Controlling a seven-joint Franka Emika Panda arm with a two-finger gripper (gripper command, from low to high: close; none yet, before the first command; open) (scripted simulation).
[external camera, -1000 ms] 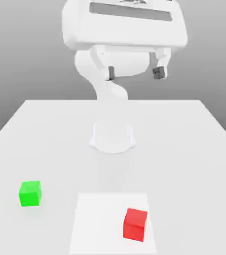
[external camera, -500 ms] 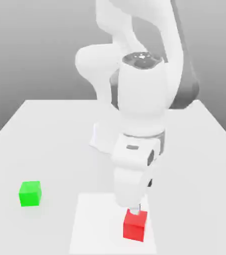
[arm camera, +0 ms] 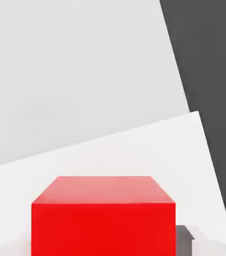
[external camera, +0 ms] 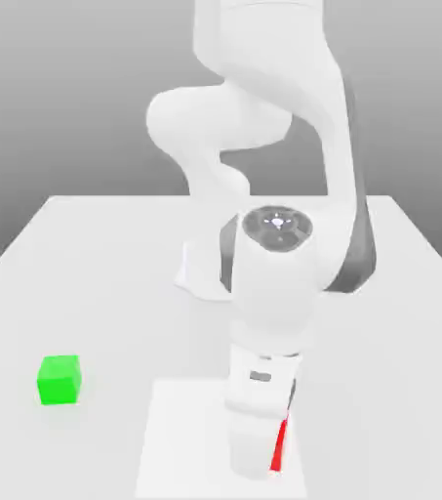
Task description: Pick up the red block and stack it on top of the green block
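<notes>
The gripper (external camera: pixel 263 467), low at the table's (external camera: pixel 88 264) near edge, hides its fingers; whether it holds the red block (external camera: pixel 279 447) I cannot tell. The green block (external camera: pixel 59 379) lies well apart, toward the exterior view's left.

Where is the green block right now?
The green block sits alone on the white table at the exterior view's left, well apart from the arm and the paler square patch.

Matte red block (arm camera: pixel 103 215), matte green block (external camera: pixel 60 379), smooth white table (external camera: pixel 88 254).
</notes>
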